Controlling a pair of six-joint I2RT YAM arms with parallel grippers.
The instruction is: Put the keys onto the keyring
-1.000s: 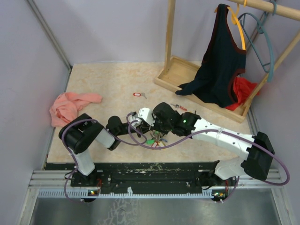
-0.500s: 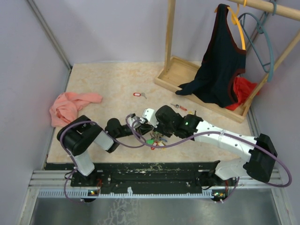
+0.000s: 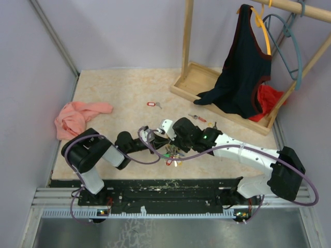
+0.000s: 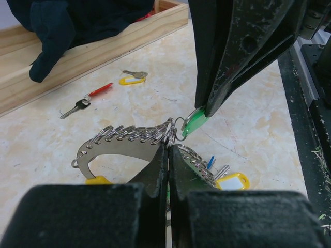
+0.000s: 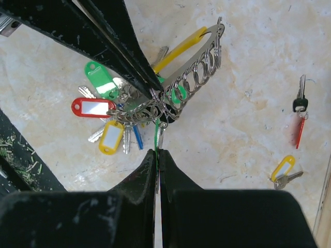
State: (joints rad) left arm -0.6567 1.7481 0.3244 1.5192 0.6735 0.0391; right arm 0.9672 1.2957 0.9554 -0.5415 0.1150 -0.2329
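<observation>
The keyring (image 4: 124, 135) is a flat silver loop strung with small rings, and several tagged keys (image 5: 98, 107) hang from it in a bunch (image 3: 172, 154). My left gripper (image 4: 169, 147) is shut on the keyring's edge. From above, my right gripper (image 5: 156, 151) is shut on a green-tagged key (image 4: 192, 123) whose small ring touches the keyring. Loose keys lie on the table: a red-tagged one (image 3: 151, 104), a black-and-red one (image 4: 85, 101) and a yellow-tagged one (image 4: 132, 78).
A wooden rack base (image 3: 194, 82) stands at the back right with a dark garment (image 3: 243, 67) hanging into it and a teal hanger (image 3: 289, 41) above. A pink cloth (image 3: 77, 116) lies at the left. The table's front edge (image 3: 165, 182) is just in front of the bunch.
My right gripper has shifted slightly right and toward the front edge. Both grippers have stayed shut throughout.
</observation>
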